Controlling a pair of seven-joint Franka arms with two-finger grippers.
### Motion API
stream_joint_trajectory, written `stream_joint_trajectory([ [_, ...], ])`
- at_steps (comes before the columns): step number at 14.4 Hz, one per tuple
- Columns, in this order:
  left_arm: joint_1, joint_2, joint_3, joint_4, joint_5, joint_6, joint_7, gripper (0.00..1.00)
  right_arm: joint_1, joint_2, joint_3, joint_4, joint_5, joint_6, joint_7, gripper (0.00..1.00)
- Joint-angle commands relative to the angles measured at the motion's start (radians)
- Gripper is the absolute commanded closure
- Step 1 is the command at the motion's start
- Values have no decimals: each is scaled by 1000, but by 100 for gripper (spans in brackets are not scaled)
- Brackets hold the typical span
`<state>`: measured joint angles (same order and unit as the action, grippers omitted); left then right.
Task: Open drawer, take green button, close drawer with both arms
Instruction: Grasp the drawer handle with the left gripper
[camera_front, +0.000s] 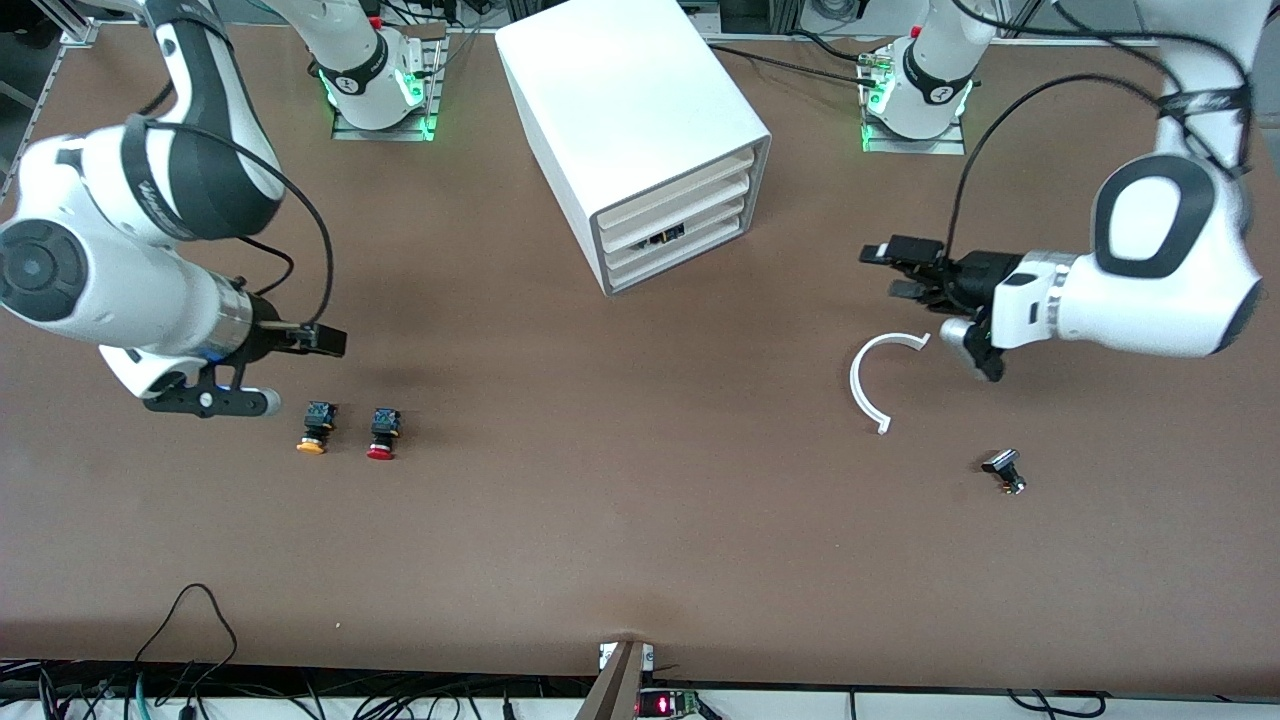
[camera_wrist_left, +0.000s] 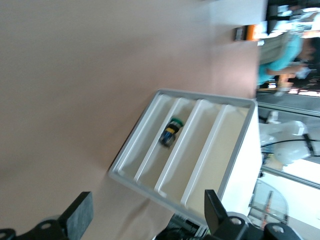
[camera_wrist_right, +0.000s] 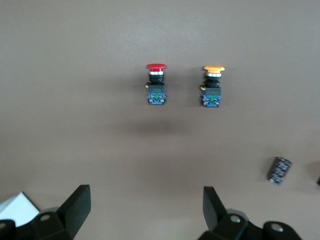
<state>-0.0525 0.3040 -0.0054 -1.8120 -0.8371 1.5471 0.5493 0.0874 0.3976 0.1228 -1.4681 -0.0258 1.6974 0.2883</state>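
Two end effectors hang over the table (camera_front: 620, 520), both released and holding nothing. The left end effector (camera_front: 903, 270) has its fingers (camera_front: 905, 249) spread apart and points toward the white cabinet (camera_front: 620, 110), which stands well apart from it on the table. In the left wrist view the same spread fingers (camera_wrist_left: 80, 216) frame the cabinet's face, where four shallow white drawers are stacked. The green-capped button (camera_wrist_left: 170, 132) lies on its side inside the drawer (camera_wrist_left: 150, 155) – one of the lower ones – straight ahead of the left end effector. From the front view this drawer (camera_front: 705, 228) sits level with the other drawers, and only a small dark shape shows in its slot. A white curved strip (camera_front: 868, 385) lies on the table just beside and below the left end effector, and a small black part (camera_front: 1003, 470) lies near it, closer to the front camera.

The right end effector (camera_front: 288, 370) is likewise released, jaws wide, above the table toward the right arm's end. Just ahead of it lie a yellow-capped button (camera_front: 315, 428) and a red-capped button (camera_front: 383, 433), side by side and apart from each other – both untouched. The right wrist view shows them between its open fingers (camera_wrist_right: 77, 202), with a small dark cylinder (camera_wrist_right: 278, 170) lying off to one side.
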Motion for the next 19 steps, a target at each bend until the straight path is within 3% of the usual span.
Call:
stream_joint_trajectory([
  [1, -16, 53, -39, -73, -89, 44, 130, 11, 23, 47, 0, 17, 10, 43, 72, 1],
  [2, -17, 79, -50, -87, -118, 44, 152, 18, 35, 65, 0, 18, 15, 57, 115, 1],
  [6, -38, 142, -76, -190, -281, 67, 363, 28, 104, 116, 1, 17, 33, 74, 299, 1],
  [9, -46, 190, -128, -228, -312, 146, 486, 34, 123, 154, 0, 18, 98, 88, 367, 1],
  [12, -47, 217, -188, -286, -401, 246, 609, 34, 152, 193, 0, 20, 109, 99, 449, 1],
  [19, -49, 322, -245, -305, -500, 280, 753, 39, 235, 244, 0, 28, 107, 131, 633, 1],
])
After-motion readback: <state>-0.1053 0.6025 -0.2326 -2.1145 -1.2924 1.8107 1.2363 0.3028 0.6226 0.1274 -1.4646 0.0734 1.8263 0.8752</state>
